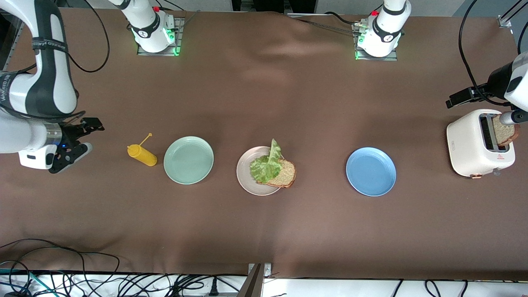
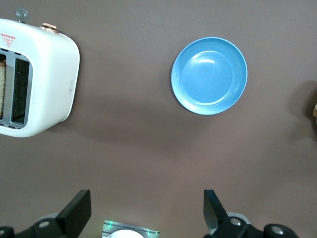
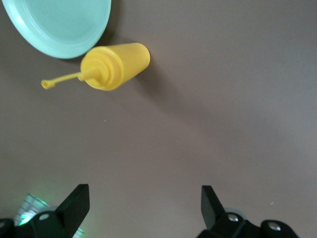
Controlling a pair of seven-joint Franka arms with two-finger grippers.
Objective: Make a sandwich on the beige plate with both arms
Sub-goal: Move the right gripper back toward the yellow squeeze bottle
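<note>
My left gripper (image 2: pixel 147 214), jaws spread and empty, hangs by the toaster (image 1: pixel 480 142), where the second bread slice (image 1: pixel 504 132) stands. The beige plate (image 1: pixel 246 178) at mid-table holds bread and lettuce (image 1: pixel 266 165). My right gripper (image 3: pixel 142 210) moves spread. I'd pinch the slice's crust, lifting straight up out of the slot.

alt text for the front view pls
A beige plate mid-table holds a bread slice under a lettuce leaf, between a mint-green plate and blue plate. Second slice sits in the toaster; the left arm waits, the right moves.
</note>
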